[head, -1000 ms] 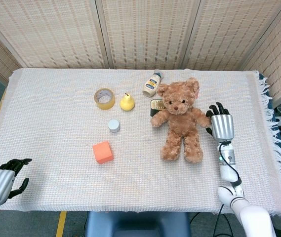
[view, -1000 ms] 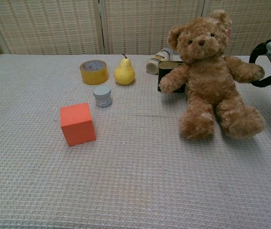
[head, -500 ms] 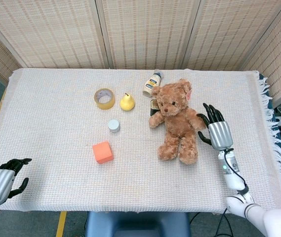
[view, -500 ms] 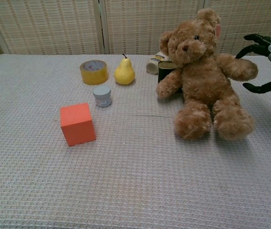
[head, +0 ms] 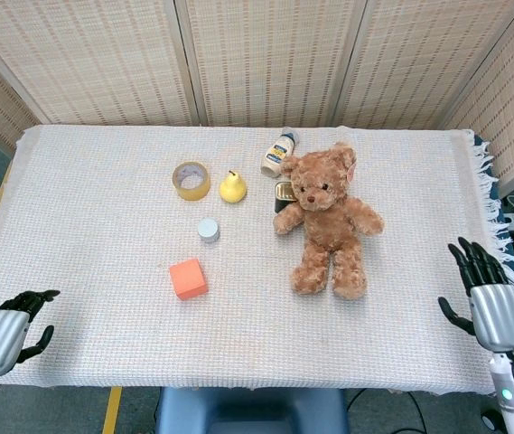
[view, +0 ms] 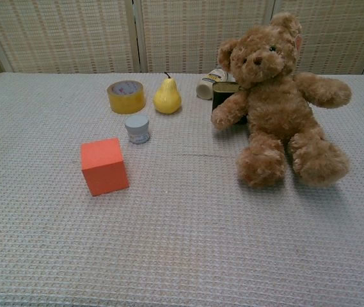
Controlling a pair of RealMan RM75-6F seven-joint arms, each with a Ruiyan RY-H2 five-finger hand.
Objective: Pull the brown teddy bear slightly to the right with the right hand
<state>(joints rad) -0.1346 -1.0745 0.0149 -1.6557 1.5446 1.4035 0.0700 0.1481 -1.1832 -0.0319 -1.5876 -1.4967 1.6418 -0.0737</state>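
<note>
The brown teddy bear sits upright right of the table's middle, arms spread; the chest view shows the teddy bear at the right. My right hand hovers at the table's right front edge, well clear of the bear, fingers spread and holding nothing. It is out of the chest view. My left hand hangs at the front left corner, off the cloth, its fingers loosely curled around nothing.
Behind the bear's right arm stand a dark tin and a lying bottle. Left of them are a yellow pear, a tape roll, a small grey jar and an orange cube. A fringe edges the cloth on the right.
My right hand let go of the bear's arm and drew back toward the front right edge, leaving the chest view. The bear tilted left, then settled upright.
</note>
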